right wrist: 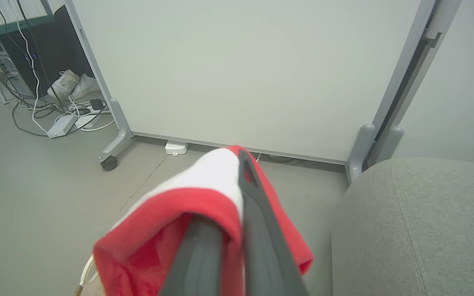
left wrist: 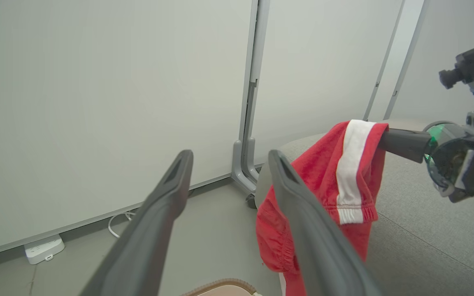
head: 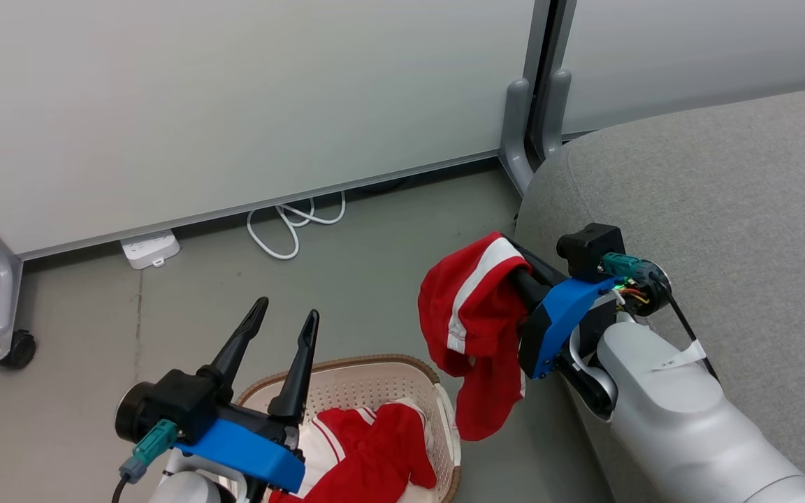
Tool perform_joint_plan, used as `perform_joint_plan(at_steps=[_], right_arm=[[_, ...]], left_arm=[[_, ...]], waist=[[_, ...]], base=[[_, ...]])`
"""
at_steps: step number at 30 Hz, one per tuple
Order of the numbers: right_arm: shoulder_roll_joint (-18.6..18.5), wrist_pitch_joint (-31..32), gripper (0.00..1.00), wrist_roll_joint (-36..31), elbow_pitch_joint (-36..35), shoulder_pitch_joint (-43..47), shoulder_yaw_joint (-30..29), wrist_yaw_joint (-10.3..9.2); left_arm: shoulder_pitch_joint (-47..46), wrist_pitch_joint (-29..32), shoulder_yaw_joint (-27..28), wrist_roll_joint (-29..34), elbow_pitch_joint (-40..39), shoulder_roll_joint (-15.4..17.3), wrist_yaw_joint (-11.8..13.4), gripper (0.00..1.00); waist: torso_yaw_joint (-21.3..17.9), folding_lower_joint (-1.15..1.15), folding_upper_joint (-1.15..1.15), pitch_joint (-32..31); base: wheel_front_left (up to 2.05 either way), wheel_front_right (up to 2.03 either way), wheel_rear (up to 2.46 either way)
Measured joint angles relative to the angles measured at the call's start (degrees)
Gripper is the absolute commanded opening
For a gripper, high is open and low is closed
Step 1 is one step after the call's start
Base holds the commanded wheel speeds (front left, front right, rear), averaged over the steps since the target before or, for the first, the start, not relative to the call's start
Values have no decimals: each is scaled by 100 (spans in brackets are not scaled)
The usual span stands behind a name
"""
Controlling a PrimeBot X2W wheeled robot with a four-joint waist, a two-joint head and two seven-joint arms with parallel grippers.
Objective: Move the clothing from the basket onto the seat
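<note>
one red garment with a white stripe is up off the floor, draped over the tips of your right gripper. its fingers are clenched together with the cloth pinched between them. in the right wrist view one dark finger lies on top of the fabric and the other is mostly under it. the garment hangs in folds below the wrist. its lower end is just beside the right rim of the basket. it's just off the rounded left edge of the seat, between seat and basket, and not resting on the cushion.

the rest of the clothing, red with white stripes, is bunched inside the basket at the bottom of the head view. can't tell how many pieces.

your left gripper hangs over the basket's far-left corner. its fingers are spread wide and released, with nothing between them, and they point up toward the partition panel. in the head view it's well apart from the held garment.

around that, the pale panels stand on grey legs, with a castor at far left. a white power strip and a looped white cable lie on the floor at the panel's foot. the right wrist view also shows white shoes and tangled cables past the panel's end.
</note>
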Motion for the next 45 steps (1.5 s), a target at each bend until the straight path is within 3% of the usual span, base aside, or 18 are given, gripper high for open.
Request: perform_joint_plan(at_steps=[10,17,45], right_arm=[[13,0,0,2,3,1,16,0],[40,1,0,16,-16,-1,5,0],[-36,-42,0,16,-33,4,-186,0]], left_arm=[[25,0,153,185,82,-154,-114,100],[57,0,189,249,114,-162,-121,100],[-168,0,-241,196,250,-52,-146,100]], waist=[[-51,0,0,-20],[-321,0,0,17],[-2633,0,0,287]], base=[[0,0,0],[0,0,0],[0,0,0]])
